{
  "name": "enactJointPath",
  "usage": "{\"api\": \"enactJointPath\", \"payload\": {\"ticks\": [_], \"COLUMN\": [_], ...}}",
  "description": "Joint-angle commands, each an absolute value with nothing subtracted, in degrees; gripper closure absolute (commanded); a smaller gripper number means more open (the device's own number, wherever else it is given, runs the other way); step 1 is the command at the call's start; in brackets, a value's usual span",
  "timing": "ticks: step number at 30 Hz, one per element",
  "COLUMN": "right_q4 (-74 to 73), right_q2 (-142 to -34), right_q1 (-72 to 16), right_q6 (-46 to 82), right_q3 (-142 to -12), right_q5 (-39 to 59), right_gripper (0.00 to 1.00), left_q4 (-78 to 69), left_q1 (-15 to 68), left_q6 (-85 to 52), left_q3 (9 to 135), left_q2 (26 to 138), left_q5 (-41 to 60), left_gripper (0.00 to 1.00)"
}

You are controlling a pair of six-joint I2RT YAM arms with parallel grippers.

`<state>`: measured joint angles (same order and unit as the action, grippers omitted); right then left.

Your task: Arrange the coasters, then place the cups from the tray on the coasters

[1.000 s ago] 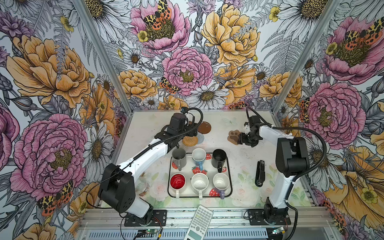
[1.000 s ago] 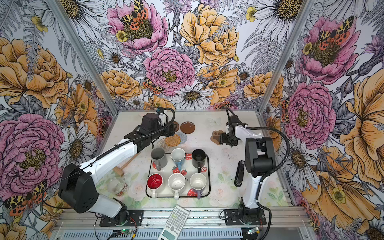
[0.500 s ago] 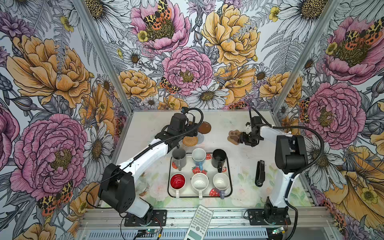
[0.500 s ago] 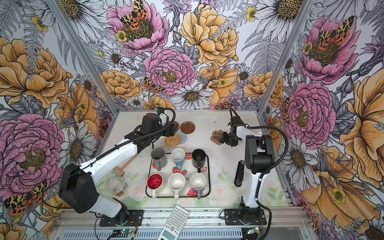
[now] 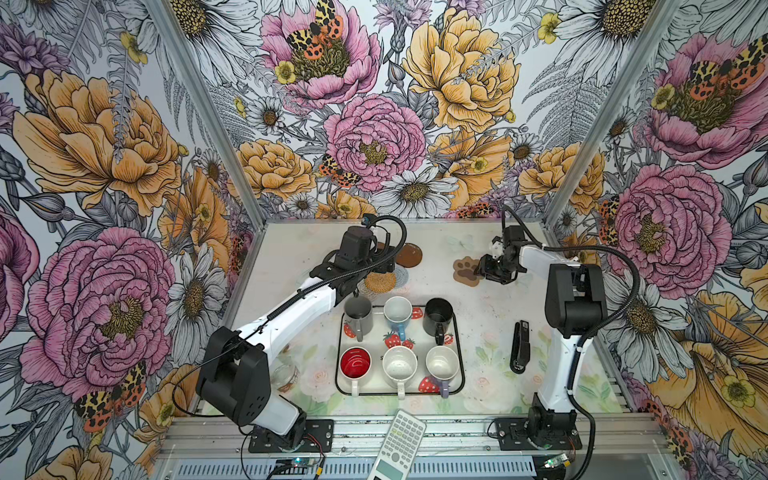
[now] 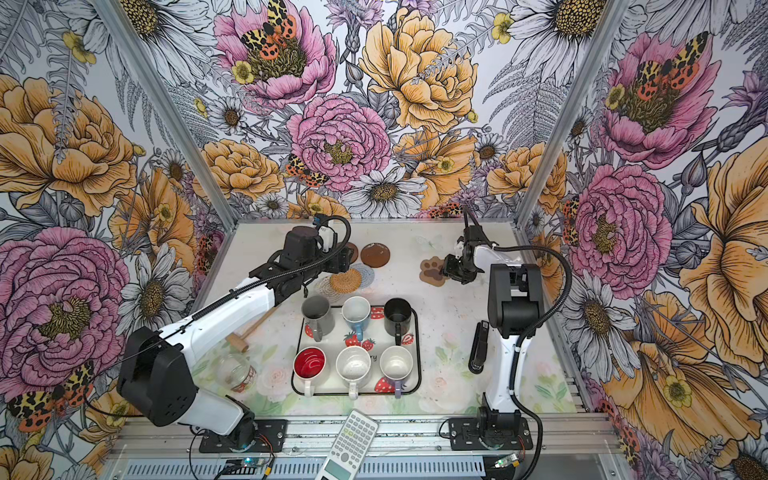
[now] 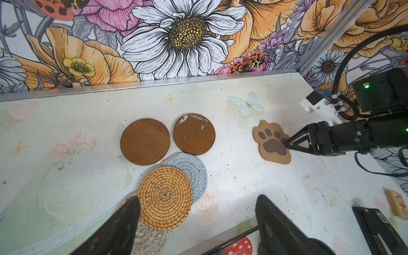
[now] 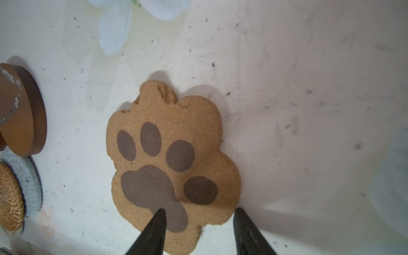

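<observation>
— Nearest first: where do things stand?

— Closest to my bases, all six cups (image 5: 399,365) sit on the tray (image 5: 374,390). None is on a coaster, so I judge I'm in the arranging step. Past the tray, my left gripper (image 7: 196,201) hangs empty, jaws wide apart, over the rattan coaster (image 7: 165,197). That one overlaps the blue-grey crochet coaster (image 7: 194,167) and a pale woven coaster (image 7: 150,241). Beyond them lie the plain brown disc (image 7: 145,141) and the scuffed brown disc (image 7: 194,133), just beside each other.

— And your right side?

— My right gripper (image 8: 199,210) is down at the paw coaster (image 8: 170,159), well apart from the pile. Its jaws are apart, one tip over the big pad, the other just off the edge, nothing clamped.

— Next?

— Probably pinch that edge and move the paw to a spot with room for a mug. It's thin and lies flat, so a tip must get under the rim or it'll only skid. The overlapped three need separating too.
</observation>
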<state>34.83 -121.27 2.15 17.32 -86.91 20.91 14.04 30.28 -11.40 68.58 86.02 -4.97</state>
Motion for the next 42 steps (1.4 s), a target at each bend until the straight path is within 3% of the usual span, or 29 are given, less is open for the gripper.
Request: {"api": "enactJointPath", "payload": {"ticks": [1,12,21,30,42], "right_q4": [35.15,35.33,35.24,35.24,35.15], "right_q2": [-124.64,-124.21,-121.52,-129.73,-139.42], "right_q1": [2.61,3.92,-0.36,-6.9,-11.38], "right_q6": [18.61,20.69,23.01,26.81,31.53], "right_q3": [-89.2,-96.27,-102.58,-111.89,-120.87], "right_q5": [21.86,22.24,24.87,28.03,30.23], "right_gripper": [0.48,0.48,0.47,0.44,0.44], "left_q4": [14.67,14.46,19.25,26.32,26.47], "left_q1": [30.76,29.96,24.0,21.48,19.24], "left_q6": [-9.93,-8.97,-12.34,-14.15,-19.05], "left_q3": [69.63,74.27,92.71,114.45,124.63], "left_q2": [85.61,92.12,110.91,130.33,142.1], "left_q5": [-6.55,-5.8,5.98,14.63,21.4], "left_gripper": [0.16,0.15,0.17,0.19,0.22]}}
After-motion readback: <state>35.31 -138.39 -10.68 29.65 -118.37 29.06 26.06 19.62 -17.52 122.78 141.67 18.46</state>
